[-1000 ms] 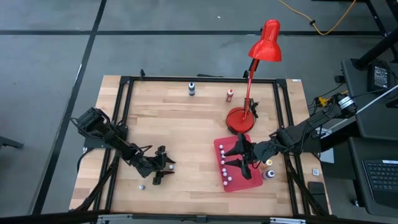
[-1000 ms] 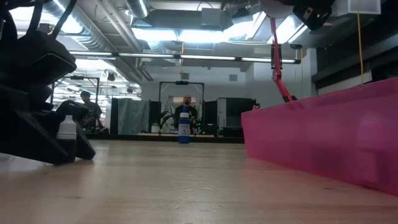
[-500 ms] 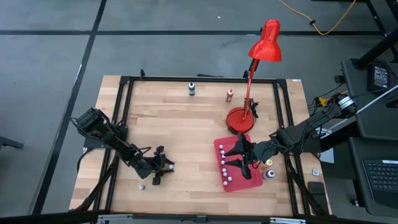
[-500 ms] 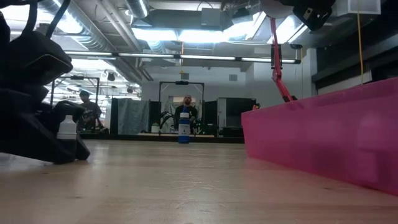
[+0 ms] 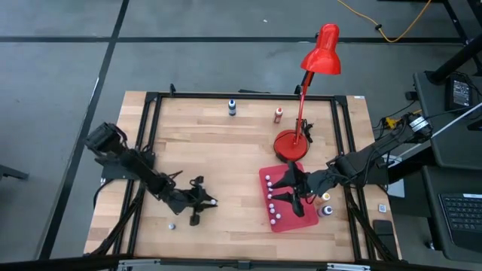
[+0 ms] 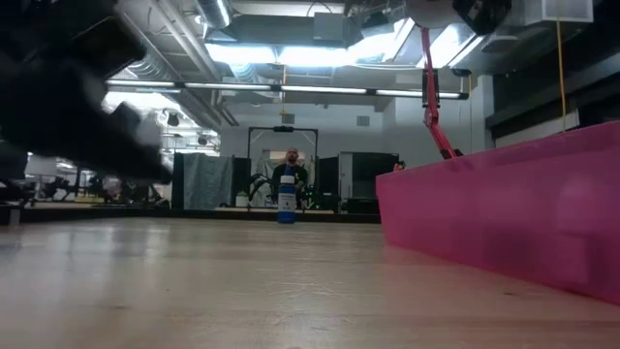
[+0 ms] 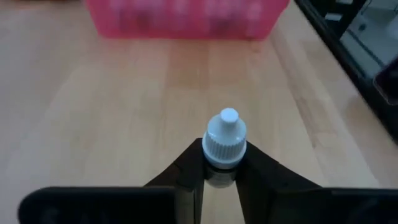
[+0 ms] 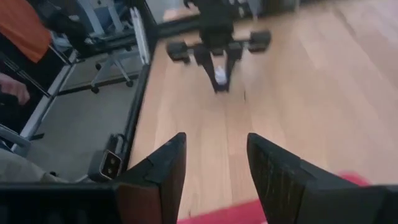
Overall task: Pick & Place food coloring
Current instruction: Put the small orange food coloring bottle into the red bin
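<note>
Left claw (image 7: 221, 168) clamped at front-left; right claw (image 8: 211, 165) parted over right side.

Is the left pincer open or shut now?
Shut. In the left wrist view the left pincer has both fingers pressed against a small bottle just under its pale cap.

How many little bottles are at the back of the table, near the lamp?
2: a blue bottle toward the middle, and a red bottle beside the lamp.

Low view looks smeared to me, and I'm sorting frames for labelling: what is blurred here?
Low view: the dark left arm is motion-smeared. Left wrist view: the white-capped bottle is sharp, the pink tray behind soft. Right wrist view: softly blurred throughout.
</note>
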